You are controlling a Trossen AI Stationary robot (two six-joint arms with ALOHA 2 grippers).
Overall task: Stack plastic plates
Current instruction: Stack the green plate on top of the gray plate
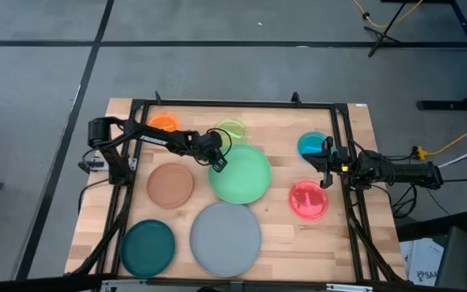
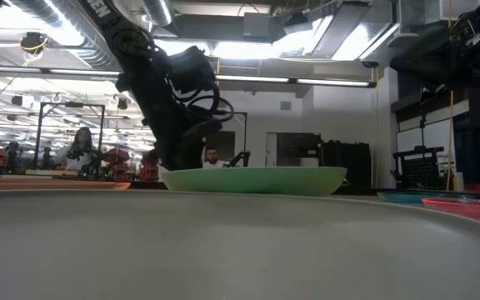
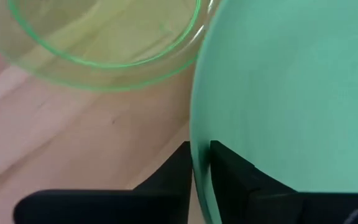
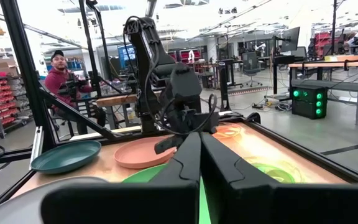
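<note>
The large light green plate (image 1: 242, 174) lies mid-table, and my left gripper (image 1: 217, 160) is shut on its left rim. The large grey plate (image 1: 225, 238) sits at the near edge, with the dark teal plate (image 1: 147, 247) to its left. The brown plate (image 1: 170, 185) is left of the green one. The small orange (image 1: 164, 123) and lime (image 1: 231, 130) plates lie at the far side. The blue (image 1: 310, 144) and pink-red (image 1: 308, 199) plates lie on the right. My right gripper (image 1: 325, 170) waits shut between those two. My left gripper (image 3: 200, 148) pinches the light green plate's rim (image 3: 193, 124) on the plate's left side, one finger inside the plate and one outside. The fingers come slanting down from the table's left. In the low view the plate (image 2: 257, 179) looks about level; the grey plate's rim hides its underside.
A black frame (image 1: 343, 162) runs along the table's sides and far edge. The lime plate (image 3: 104, 43) lies close beyond the held rim. Bare wood shows between the green and pink-red plates. People stand in the room beyond the table.
</note>
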